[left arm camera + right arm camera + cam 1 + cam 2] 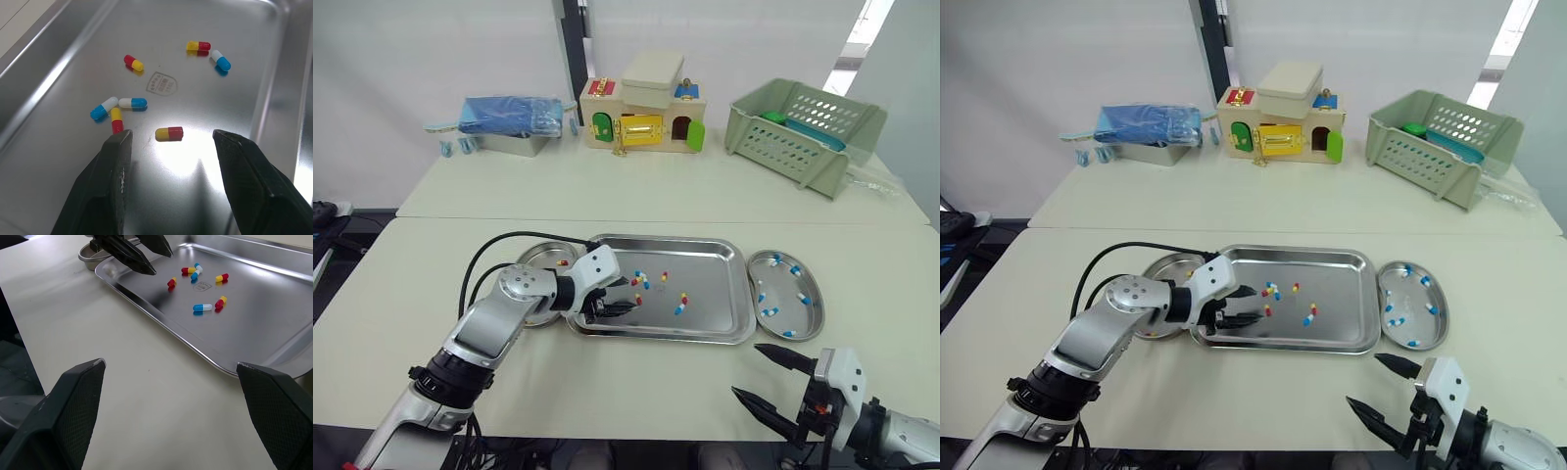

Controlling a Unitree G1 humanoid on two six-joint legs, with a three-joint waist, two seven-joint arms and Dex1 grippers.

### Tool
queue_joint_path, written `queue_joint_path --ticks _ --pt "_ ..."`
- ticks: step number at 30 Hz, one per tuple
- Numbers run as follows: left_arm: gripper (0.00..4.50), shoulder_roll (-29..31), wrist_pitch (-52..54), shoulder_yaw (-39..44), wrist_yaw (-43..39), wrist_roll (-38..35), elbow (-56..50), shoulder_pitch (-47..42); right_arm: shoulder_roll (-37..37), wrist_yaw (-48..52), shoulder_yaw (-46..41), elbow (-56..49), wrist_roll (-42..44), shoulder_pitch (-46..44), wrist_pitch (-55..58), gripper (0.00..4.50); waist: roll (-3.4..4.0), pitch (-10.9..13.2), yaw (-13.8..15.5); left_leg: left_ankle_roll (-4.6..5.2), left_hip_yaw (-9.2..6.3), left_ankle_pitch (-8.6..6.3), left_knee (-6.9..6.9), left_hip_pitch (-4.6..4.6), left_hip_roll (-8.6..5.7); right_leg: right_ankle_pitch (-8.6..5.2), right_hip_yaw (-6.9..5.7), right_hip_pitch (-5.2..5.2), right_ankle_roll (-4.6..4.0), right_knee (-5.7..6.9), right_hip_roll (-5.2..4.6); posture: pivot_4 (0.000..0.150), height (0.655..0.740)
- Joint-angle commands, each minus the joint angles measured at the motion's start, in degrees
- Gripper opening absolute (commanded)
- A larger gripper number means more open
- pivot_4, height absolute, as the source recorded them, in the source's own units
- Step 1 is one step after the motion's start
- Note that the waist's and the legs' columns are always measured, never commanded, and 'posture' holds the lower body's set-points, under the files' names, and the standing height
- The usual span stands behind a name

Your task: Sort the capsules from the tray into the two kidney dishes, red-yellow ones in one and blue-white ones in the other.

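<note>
The steel tray [705, 279] lies in the middle of the table with several loose capsules. My left gripper [629, 294] hangs open low over the tray's left part. In the left wrist view a red-yellow capsule [169, 133] lies on the tray floor between its fingers [115, 161], untouched. Two blue-white capsules [117, 104] and another red-yellow one [116, 120] lie just beyond. The left kidney dish [540, 257] holds a red-yellow capsule [563, 262]. The right kidney dish [783, 284] holds several blue-white capsules. My right gripper [745, 369] stands open over the table's near right.
At the back stand a green plastic basket [803, 132], a wooden toy house [644, 116] and a tin with a blue packet [509, 122]. A black cable [509, 240] loops from my left arm over the left dish.
</note>
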Motion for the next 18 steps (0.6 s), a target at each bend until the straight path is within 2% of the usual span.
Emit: queue_joint_path --ticks 1,18 --pt "2.64 -0.8 -0.1 -0.3 0.9 1.1 -0.7 -0.2 0.0 -0.5 0.3 -2.4 0.4 0.1 0.2 4.50 0.00 0.0 0.0 0.00 0.00 0.00 0.00 0.00 0.00 0.00 0.00 0.00 0.00 0.00 0.00 0.150 0.7400" --pt "2.64 -4.5 -0.6 -3.3 0.7 4.5 3.5 -2.4 0.7 -2.3 2.3 -3.1 -0.4 0.9 -0.2 4.50 0.00 0.0 0.0 0.00 0.01 0.00 0.00 0.01 0.00 0.00 0.00 0.00 0.00 0.00 0.00 0.150 0.7400"
